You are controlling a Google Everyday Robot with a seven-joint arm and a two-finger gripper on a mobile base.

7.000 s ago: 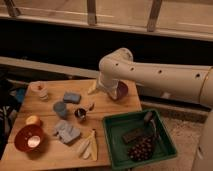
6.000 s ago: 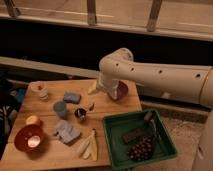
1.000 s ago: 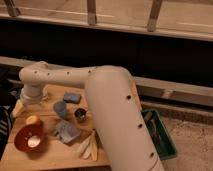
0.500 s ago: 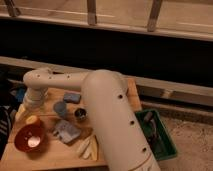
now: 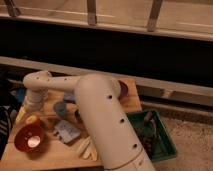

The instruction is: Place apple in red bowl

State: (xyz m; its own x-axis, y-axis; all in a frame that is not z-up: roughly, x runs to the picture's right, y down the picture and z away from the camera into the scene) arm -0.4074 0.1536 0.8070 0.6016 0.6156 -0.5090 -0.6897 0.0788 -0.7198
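The apple [image 5: 32, 120], small, round and yellow-orange, lies on the wooden table [image 5: 52, 154] just beside the far rim of the glossy red bowl [image 5: 21, 136], which sits near the table's front left corner with little room towards that edge. To the right, a grey-blue cloth [image 5: 67, 131] and pale yellow pieces [image 5: 85, 147] crowd the tabletop, and the smooth white arm [image 5: 100, 115] crosses above them. The gripper [image 5: 32, 110] hangs directly over the apple, close to it; it stands wide open, but whether it grips anything cannot be told.
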